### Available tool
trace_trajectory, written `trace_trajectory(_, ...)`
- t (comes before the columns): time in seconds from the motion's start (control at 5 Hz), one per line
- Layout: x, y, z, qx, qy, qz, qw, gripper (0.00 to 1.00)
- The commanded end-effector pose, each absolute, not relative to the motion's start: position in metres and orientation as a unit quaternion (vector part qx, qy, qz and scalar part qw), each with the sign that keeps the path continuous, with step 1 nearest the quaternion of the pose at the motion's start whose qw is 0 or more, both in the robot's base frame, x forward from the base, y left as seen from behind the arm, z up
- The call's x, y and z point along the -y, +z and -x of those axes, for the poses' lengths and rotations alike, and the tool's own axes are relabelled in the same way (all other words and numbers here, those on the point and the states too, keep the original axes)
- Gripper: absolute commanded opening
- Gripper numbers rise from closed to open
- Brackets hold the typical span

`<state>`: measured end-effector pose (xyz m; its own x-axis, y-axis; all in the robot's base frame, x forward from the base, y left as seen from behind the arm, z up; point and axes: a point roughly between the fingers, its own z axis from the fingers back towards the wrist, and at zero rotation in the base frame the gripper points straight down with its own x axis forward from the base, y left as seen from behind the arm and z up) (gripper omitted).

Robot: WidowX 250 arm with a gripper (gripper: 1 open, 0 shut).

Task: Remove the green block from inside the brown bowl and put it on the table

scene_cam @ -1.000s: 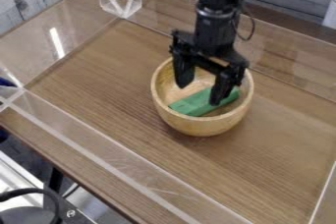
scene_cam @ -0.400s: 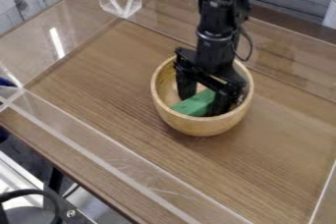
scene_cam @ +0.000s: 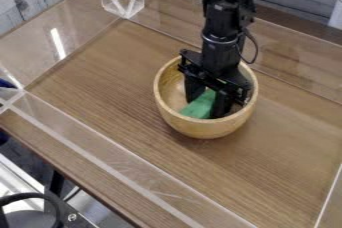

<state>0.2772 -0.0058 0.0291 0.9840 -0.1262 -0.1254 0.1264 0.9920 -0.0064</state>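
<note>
camera | one green block [scene_cam: 201,105] | one brown bowl [scene_cam: 174,112] | one table [scene_cam: 94,72]

A single fixed camera looks down at a steep angle from above the near edge of the table [scene_cam: 100,77], facing the far side and turned so the tabletop runs diagonally through the picture. It stands at middling range: the clear acrylic walls [scene_cam: 80,142] show at the near left and far edges, the right corner is cut off. The brown bowl [scene_cam: 201,120] sits just right of centre, the black arm [scene_cam: 225,17] descending from the top edge. Dark cables [scene_cam: 34,210] fill the near left corner.
</note>
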Motion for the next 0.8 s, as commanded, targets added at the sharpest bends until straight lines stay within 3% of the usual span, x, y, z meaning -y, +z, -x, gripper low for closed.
trace_trajectory(0.0, 0.0067, 0.0436, -0.2838, -0.033, -0.067, 0.001, 0.997, 0.0)
trace_trajectory(0.6, 0.0074, 0.0511, -0.2849, -0.019, -0.071, 0.005, 0.997, 0.0)
